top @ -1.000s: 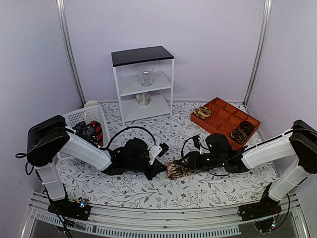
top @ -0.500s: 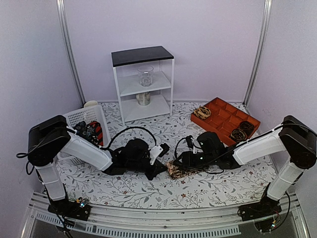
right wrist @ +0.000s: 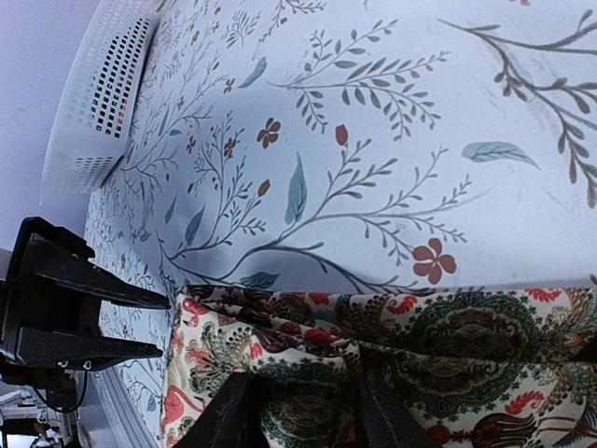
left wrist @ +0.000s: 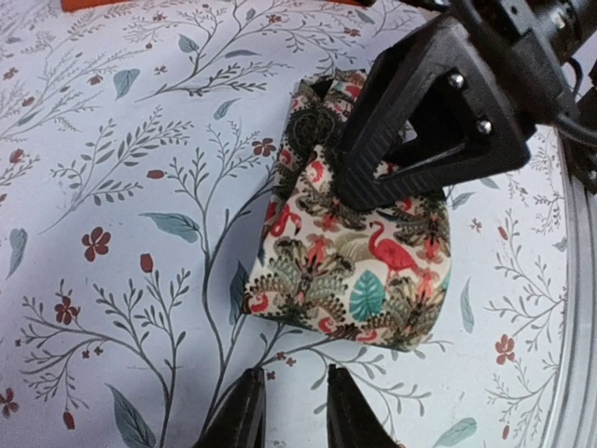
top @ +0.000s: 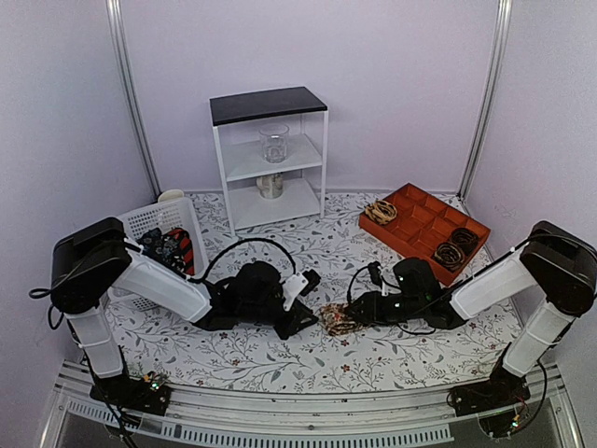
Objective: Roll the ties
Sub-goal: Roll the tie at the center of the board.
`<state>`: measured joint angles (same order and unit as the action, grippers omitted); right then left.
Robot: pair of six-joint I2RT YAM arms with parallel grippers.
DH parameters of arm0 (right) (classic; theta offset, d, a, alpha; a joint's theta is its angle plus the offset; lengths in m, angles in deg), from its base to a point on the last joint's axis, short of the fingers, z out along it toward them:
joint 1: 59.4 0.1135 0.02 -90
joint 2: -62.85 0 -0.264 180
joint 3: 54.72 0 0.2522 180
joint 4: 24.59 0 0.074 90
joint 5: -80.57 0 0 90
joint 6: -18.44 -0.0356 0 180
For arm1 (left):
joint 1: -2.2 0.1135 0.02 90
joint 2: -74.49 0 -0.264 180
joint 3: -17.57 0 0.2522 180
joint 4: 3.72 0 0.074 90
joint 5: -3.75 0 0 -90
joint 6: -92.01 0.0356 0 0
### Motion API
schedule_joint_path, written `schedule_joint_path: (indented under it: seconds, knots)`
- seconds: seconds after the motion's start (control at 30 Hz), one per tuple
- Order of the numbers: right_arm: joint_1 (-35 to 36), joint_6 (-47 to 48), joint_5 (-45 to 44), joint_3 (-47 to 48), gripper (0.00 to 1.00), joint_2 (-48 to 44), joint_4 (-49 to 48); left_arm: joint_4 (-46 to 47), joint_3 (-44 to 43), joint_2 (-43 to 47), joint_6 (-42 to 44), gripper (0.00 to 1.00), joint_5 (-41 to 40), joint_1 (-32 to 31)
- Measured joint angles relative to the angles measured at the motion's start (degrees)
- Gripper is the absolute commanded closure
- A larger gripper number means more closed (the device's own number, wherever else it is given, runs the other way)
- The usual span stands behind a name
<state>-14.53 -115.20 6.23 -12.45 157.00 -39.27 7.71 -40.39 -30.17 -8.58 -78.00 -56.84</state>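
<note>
One tie (left wrist: pixel 359 271) lies bunched in a loose roll on the table (top: pixel 280 369) — right gripper (right wrist: pixel 306 411) part open over it, left gripper (left wrist: pixel 291 422) just beside it, slightly parted, empty. Rolling seems nearly done; next needs a firm hold so it won't uncoil.

Rt-wrist view: tie (right wrist: pixel 448 327) cut off btm edge; basket (top: pixel 140 217) contents unclear.
</note>
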Motion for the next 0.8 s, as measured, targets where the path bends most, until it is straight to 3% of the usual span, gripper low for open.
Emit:
schedule_joint_path:
  seconds: [0.13,0.4,0.6,0.8]
  knots:
    - [-0.57,0.15,2.01,-1.05,0.62,0.02,-2.75,0.02,0.04,0.17,0.52,0.49,0.11,-0.22]
    - [-0.11,-4.94,8.79,-1.55,0.63,6.05,-14.97,0.02,4.35,5.84,2.69,0.19,0.39,-0.33]
    - [1.79,-8.76,10.69,0.26,0.63,9.25,-19.65,1.16,7.15,6.05,4.15,0.11,2.51,-0.33]
    - [2.03,-9.44,10.69,0.48,0.63,9.25,-19.71,1.62,3.69,-0.92,6.08,0.07,4.85,-0.33]
